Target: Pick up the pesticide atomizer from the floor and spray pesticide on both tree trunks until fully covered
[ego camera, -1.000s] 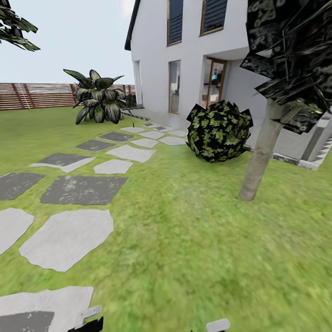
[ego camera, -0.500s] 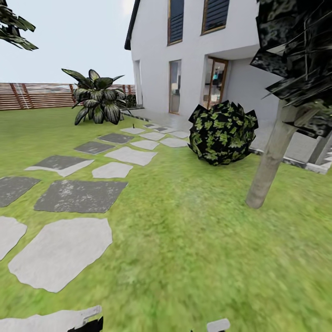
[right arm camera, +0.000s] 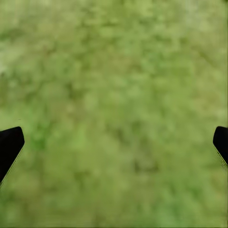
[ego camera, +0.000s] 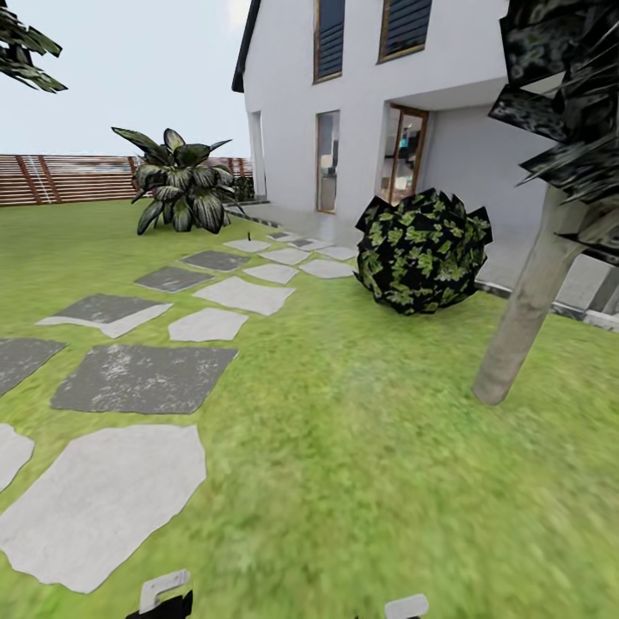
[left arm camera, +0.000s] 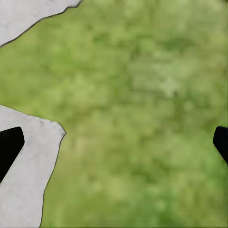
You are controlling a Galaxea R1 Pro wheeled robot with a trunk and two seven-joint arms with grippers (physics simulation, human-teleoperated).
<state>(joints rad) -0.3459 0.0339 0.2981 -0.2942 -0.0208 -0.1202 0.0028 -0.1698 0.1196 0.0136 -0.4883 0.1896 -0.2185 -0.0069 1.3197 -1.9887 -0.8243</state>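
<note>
From the head camera I see the lawn (ego camera: 370, 481) running up to a white house (ego camera: 361, 103), with a brown slatted fence (ego camera: 60, 178) along the far left edge. One tree trunk (ego camera: 524, 318) stands on the grass toward the lawn's right edge, near the house: a pale beige-grey column, mottled and leaning a little, with jagged dark foliage (ego camera: 567, 103) hanging over it. Just left of it sits a round dark bush (ego camera: 423, 251) with green flecks. Grey and white stepping stones (ego camera: 142, 378) cross the left part of the lawn toward a broad-leaved plant (ego camera: 180, 185) near the fence.

My left gripper (left arm camera: 114, 142) hangs over grass and the edge of a pale stone (left arm camera: 28, 180), its fingers spread wide with nothing between them. My right gripper (right arm camera: 114, 142) is likewise wide apart over bare grass.
</note>
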